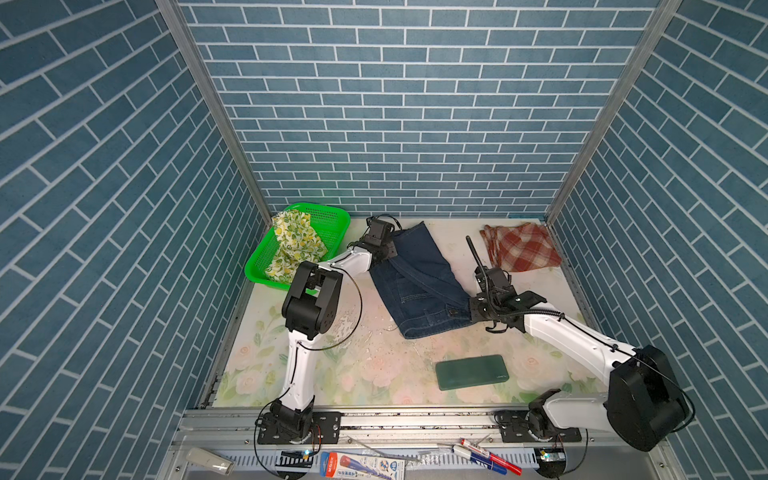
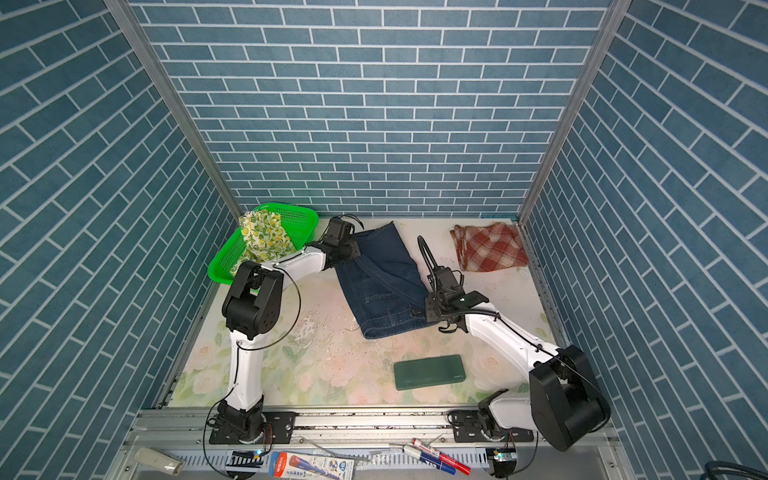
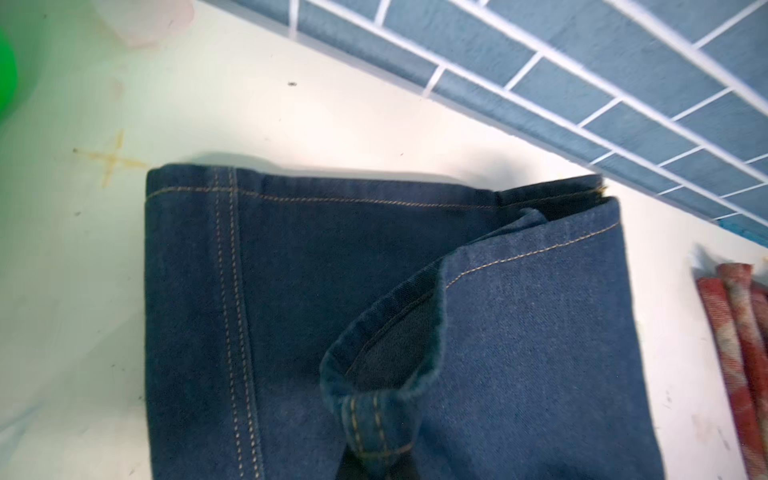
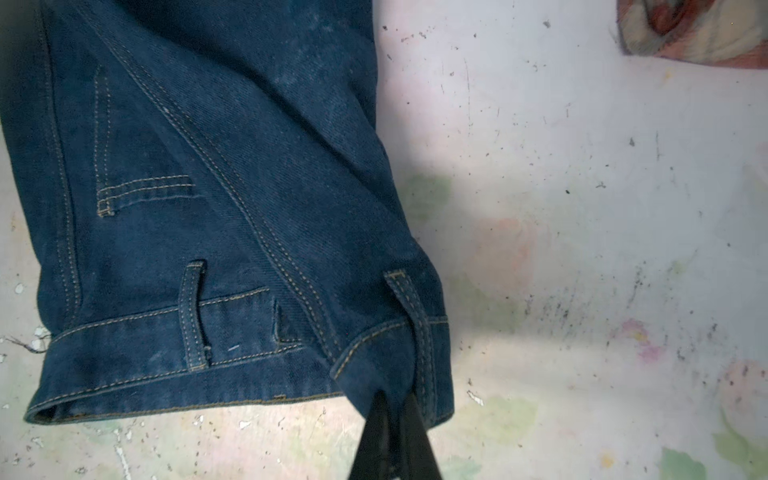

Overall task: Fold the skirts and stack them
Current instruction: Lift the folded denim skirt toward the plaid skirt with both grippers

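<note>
Right fingers (image 4: 376, 440) at denim skirt (image 4: 208, 166) waistband edge

Left arm: the white-and-black left robot arm (image 1: 297, 374) rises from its base on the front rail, bends at a raised black elbow, and its forearm reaches back toward the middle.
Left wrist: black, low over the table, pointing toward the right side.
Left gripper: the black parallel left gripper (image 1: 394, 252) is closed, pinching a raised fold at the hem of the dark blue denim skirt (image 1: 419, 282).
Right arm: the white-and-black right robot arm (image 1: 573, 336) folds back at a large black elbow by the right wall, with its forearm stretched low toward the centre.
Right wrist: black, pointing steeply down, carrying looped cables.
Right gripper: the black parallel right gripper (image 4: 392, 436) is closed, fingers together, clamping the skirt's waistband corner beside a belt loop.
</note>
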